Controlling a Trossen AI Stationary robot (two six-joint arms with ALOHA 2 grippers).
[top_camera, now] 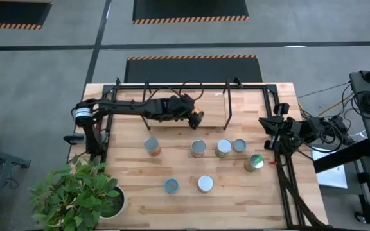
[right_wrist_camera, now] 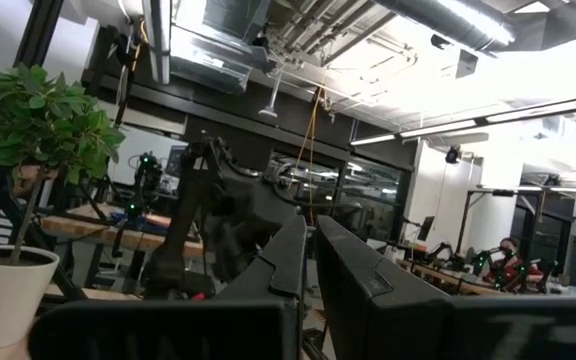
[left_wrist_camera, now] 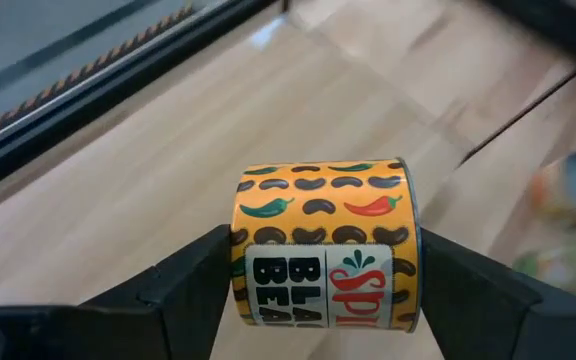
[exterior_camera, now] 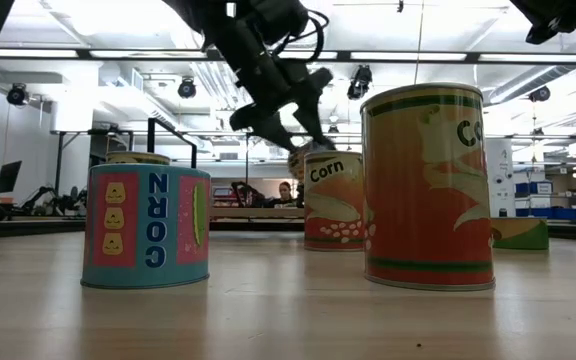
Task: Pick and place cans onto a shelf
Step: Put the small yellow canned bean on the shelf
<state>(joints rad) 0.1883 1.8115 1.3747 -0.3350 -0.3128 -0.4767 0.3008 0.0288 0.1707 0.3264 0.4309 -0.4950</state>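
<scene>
Left claw [left_wrist_camera: 318, 290] grasping orange bean can [left_wrist_camera: 323, 245] above bare wooden board inside shelf [top_camera: 227, 106], right claw [right_wrist_camera: 308, 260] clenched at table edge

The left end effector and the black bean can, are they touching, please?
Touching: the left wrist view shows the left end effector with both fingers pressed against the can's sides.

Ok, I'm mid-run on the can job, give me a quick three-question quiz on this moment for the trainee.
1. True or false: the left gripper holds a can.
2. That can's label is mainly: A green, B orange, C white?
3. How many cans stand on the table in the high view?

Key: 1 true. 2 B. 3 seven, the one nearest the right gripper green-topped.
</scene>
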